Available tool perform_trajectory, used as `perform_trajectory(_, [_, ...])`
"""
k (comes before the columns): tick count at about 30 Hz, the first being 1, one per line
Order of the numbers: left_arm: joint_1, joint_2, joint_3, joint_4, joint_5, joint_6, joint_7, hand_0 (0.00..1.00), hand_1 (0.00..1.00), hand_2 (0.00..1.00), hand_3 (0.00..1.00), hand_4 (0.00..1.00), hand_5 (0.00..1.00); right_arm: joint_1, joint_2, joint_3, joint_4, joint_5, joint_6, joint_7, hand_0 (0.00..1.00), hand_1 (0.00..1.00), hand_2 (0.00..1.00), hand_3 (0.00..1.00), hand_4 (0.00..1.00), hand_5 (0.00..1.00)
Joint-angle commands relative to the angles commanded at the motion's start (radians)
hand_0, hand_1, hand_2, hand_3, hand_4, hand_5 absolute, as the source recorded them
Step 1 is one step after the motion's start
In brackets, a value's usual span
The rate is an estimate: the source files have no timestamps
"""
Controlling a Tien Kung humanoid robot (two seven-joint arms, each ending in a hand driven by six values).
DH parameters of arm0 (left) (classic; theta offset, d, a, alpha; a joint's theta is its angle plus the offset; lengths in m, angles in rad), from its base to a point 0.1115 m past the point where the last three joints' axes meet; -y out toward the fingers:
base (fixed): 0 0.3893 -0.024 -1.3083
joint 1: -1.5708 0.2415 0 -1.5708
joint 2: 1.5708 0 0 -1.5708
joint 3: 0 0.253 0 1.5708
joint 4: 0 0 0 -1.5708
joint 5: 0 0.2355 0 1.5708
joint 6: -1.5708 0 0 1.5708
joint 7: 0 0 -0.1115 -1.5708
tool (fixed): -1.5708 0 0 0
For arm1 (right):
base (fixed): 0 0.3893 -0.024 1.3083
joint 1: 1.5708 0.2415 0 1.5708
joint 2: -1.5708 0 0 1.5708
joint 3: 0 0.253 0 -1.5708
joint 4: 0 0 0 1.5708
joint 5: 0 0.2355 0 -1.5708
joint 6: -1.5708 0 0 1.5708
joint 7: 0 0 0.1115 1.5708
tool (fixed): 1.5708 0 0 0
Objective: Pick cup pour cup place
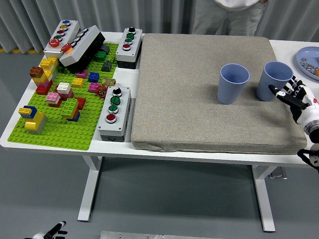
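Two pale blue cups stand upright on the grey mat (199,99): one cup (233,83) near the middle right, the other cup (273,80) further right. My right hand (290,95) sits just right of the right cup, fingers spread and relaxed, its fingertips close to the cup's lower side and not wrapped around it. At the bottom left corner, below the table, only the tips of my left hand (51,232) show.
A blue plate (305,57) with small items lies at the far right edge. Left of the mat are button boxes (114,112) (129,47) and a green baseplate (60,124) with several bricks. A person (229,15) stands at the far side.
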Motion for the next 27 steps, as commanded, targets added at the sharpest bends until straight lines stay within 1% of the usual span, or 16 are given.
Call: perform_trajectory(27, [0.0,0.0,0.018,0.0,-0.01,-0.001,-0.003,0.85,0.834,0.848,0.762,0.627,0.962,0.013,0.002,-0.011,-0.018,0.005,0.001,0.0,0.978,0.939,0.998,0.922,0.85,0.398])
